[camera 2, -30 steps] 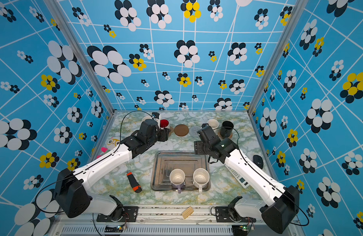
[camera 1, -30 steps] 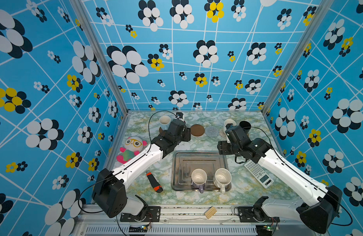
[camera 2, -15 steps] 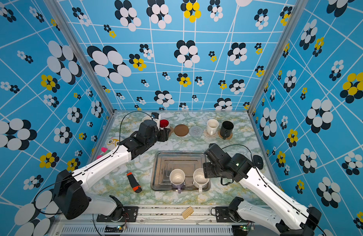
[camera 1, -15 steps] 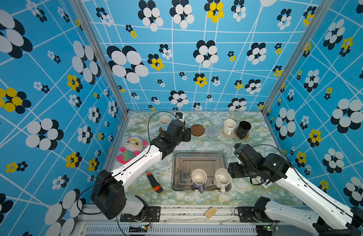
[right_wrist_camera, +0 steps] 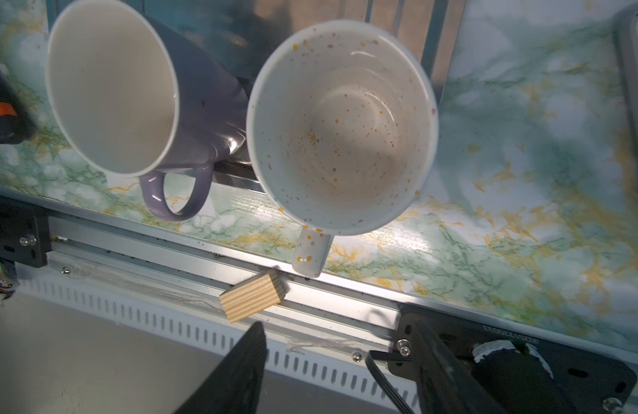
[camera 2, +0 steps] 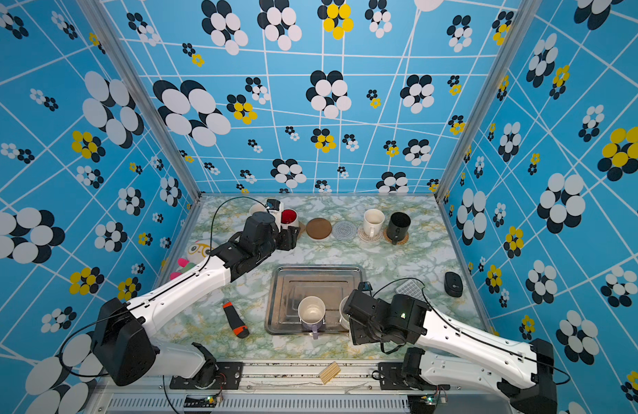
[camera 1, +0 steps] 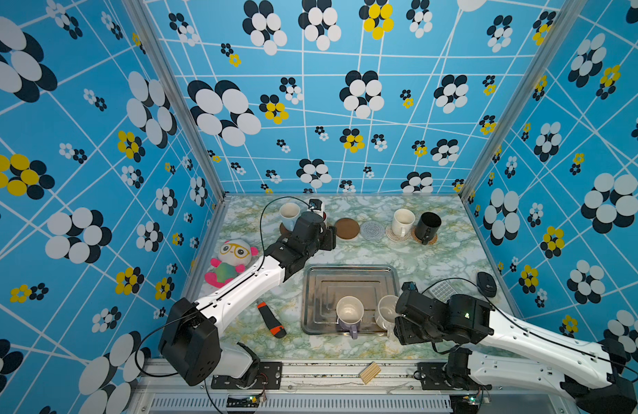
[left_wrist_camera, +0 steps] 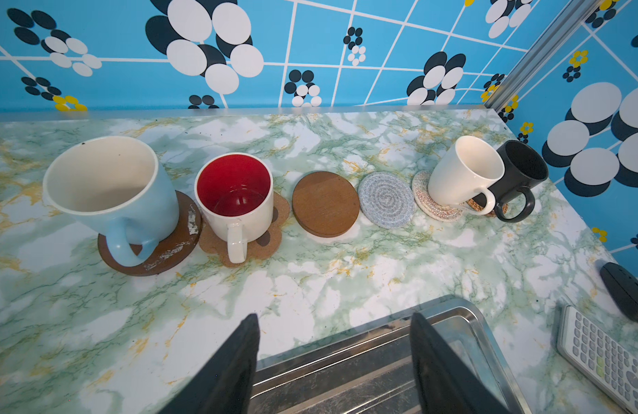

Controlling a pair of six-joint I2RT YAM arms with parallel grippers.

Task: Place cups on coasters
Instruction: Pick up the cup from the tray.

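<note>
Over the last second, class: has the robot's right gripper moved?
Yes. The right gripper has moved from the rectangular steel tray's back right corner to its front right corner.

Rear of surface (camera 1: 364,252) — six coasters (camera 1: 347,228) in row; outer four carry mugs (camera 1: 403,221), middle two bare. Tray (camera 1: 350,277) centre-front — two cups (camera 1: 350,311) at near edge. Plush toy (camera 1: 231,260) left; calculator (camera 1: 440,289), mouse (camera 1: 486,284) right.

Blue floral walls (camera 1: 95,143); green-marble tabletop (camera 1: 436,258); alu corner posts (camera 1: 177,107).
</note>
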